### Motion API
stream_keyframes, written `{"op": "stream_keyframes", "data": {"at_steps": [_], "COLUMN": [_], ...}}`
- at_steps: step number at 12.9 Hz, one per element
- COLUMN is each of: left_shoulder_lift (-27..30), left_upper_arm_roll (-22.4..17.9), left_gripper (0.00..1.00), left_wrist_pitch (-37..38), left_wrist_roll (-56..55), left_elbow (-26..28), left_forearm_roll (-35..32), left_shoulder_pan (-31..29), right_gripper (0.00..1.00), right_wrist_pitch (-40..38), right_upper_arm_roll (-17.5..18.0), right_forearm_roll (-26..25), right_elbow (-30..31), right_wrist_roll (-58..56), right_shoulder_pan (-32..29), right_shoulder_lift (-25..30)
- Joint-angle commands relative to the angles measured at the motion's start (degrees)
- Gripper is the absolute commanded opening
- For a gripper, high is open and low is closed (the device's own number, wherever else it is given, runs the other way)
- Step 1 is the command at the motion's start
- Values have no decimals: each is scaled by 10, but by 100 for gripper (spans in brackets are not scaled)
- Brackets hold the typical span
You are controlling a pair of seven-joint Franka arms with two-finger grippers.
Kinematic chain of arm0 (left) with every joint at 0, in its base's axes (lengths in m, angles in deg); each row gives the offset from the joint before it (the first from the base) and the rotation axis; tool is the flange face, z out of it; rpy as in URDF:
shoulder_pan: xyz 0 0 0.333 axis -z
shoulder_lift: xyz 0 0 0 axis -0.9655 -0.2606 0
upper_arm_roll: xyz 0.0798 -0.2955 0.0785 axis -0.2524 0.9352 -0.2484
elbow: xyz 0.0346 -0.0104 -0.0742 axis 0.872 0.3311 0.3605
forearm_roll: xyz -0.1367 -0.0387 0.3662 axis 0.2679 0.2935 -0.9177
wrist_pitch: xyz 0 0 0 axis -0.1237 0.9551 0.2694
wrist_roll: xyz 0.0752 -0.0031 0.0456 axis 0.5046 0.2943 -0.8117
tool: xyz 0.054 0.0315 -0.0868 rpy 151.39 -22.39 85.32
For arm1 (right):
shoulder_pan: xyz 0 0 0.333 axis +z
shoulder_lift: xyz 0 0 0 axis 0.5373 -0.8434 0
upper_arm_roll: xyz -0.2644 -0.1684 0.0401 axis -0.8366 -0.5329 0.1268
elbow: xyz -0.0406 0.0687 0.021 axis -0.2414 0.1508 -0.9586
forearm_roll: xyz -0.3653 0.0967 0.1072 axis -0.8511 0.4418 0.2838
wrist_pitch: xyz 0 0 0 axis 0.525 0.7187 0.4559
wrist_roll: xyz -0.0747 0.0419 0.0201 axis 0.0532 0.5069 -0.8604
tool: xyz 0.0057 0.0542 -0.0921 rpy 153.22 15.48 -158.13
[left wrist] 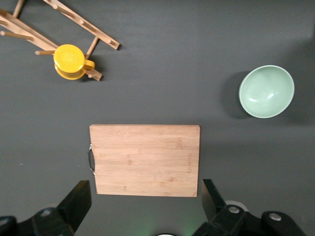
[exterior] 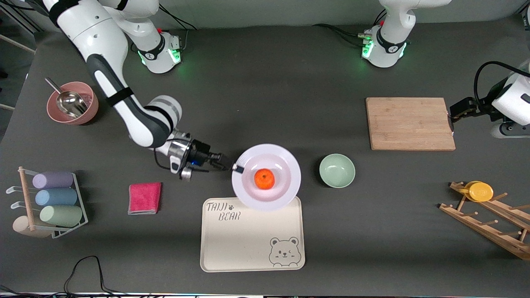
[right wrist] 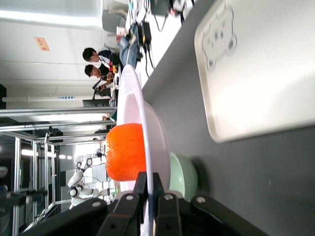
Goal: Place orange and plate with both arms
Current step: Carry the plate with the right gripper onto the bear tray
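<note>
a: what is held by the right hand (exterior: 230, 167)?

b: the rim of the plate (exterior: 285, 165) is pinched between its narrow fingers (right wrist: 147, 189), at the plate's nine o'clock edge in the front view. in the right wrist view the plate (right wrist: 147, 132) is seen edge-on, raised clear of the bench (exterior: 265, 82), with the fingers clamped on either face of the rim.

a: where is the orange (exterior: 264, 179) found?

b: it is resting in the middle of the plate. in the right wrist view the orange (right wrist: 125, 151) is seen sitting against the plate's inner surface, just beside the fingers.

a: what is under the plate?

b: the plate's six o'clock edge is seen over the top edge of the cream bear-print tray (exterior: 252, 238). the mint-green bowl (exterior: 337, 170) is set at the plate's three o'clock, apart from it.

a: and the left hand (left wrist: 145, 194)?

b: it is spread wide and nothing is held in it. it is hung over the wooden cutting board (exterior: 410, 123), toward the left arm's end of the bench, where that arm waits. in the left wrist view the board (left wrist: 145, 160), the bowl (left wrist: 266, 91) and a yellow cup (left wrist: 70, 61) on a wooden rack (left wrist: 29, 32) are seen below.
</note>
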Motion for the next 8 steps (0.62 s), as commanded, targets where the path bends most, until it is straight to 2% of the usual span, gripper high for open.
{"op": "stream_keyframes", "data": {"at_steps": [1,2,5,6,7,8], "left_shoulder_lift": [4,2,0,-1,0,0], "left_upper_arm_roll": [-8,-6,-4,-4,-4,-4], "left_gripper": [100,100,100,100,100,100], "left_wrist_pitch": [-16,-24,-37,-38,-36,-34], "left_wrist_roll": [2,2,-1,0,0,1], "left_elbow": [12,12,12,12,12,12], "left_forearm_roll": [12,12,12,12,12,12], "left_shoulder_pan": [11,11,14,16,16,16], "right_gripper": [0,0,0,0,0,0], "right_wrist_pitch": [5,5,-1,-18,-35,-37], "right_upper_arm_roll": [-8,-13,-19,-19,-19,-19], "right_forearm_roll": [-80,-126,-352,-411,-429,-431], "right_elbow": [-146,-187,-304,-335,-373,-384], "right_wrist_roll": [45,70,259,313,331,331], "right_shoulder_pan": [3,4,3,3,3,3], "right_shoulder_lift": [-119,-150,-229,-256,-280,-292]}}
